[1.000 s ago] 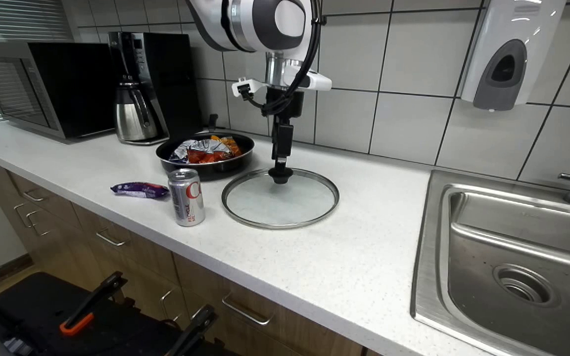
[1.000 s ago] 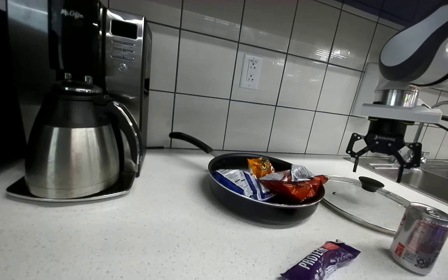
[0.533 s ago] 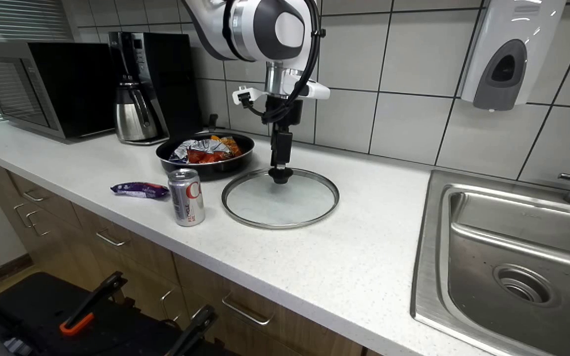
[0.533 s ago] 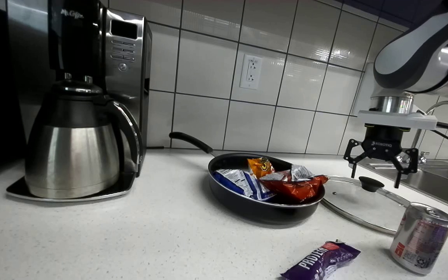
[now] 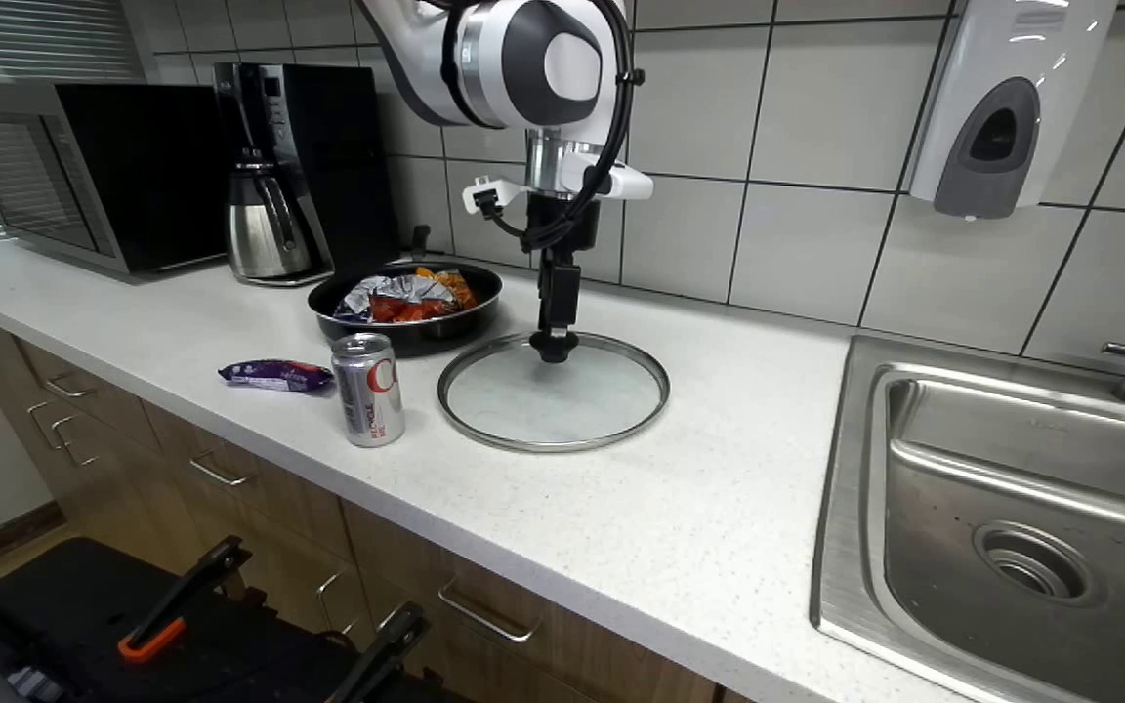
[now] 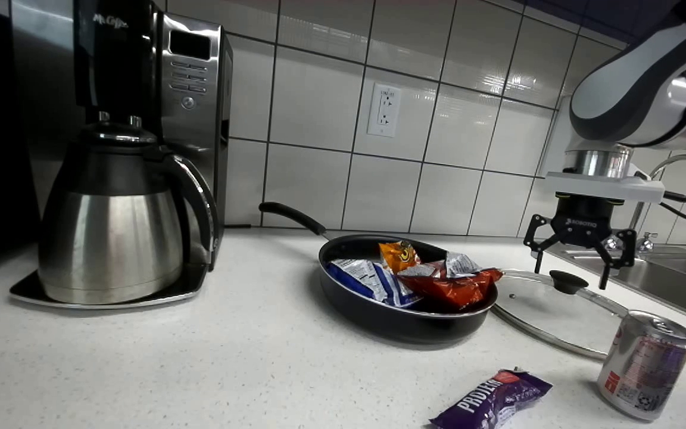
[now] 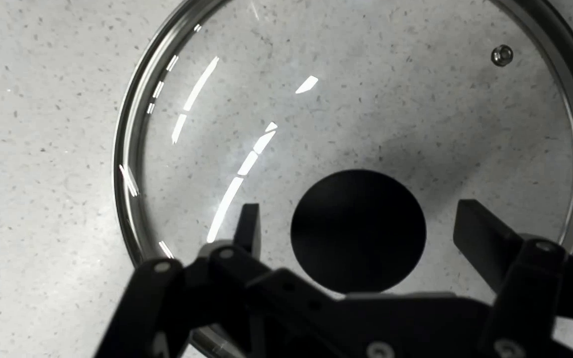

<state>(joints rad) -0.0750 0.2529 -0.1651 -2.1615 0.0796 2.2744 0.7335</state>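
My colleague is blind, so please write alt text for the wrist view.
An open black claw points down over a glass lid, with its fingers spread to either side of the round black knob. The metal-rimmed lid lies on a pale, speckled counter.

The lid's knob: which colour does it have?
Black; the knob shows best in the wrist view.

A silver can (image 5: 368,391) stands upright near the front edge of the counter (image 5: 719,488) — a purple protein bar (image 5: 275,375) lies near it. Toward the back edge stand a coffee maker (image 5: 343,166) and a microwave (image 5: 152,176); above that edge hangs a soap dispenser (image 5: 1017,107) — near a sink (image 5: 848,508).
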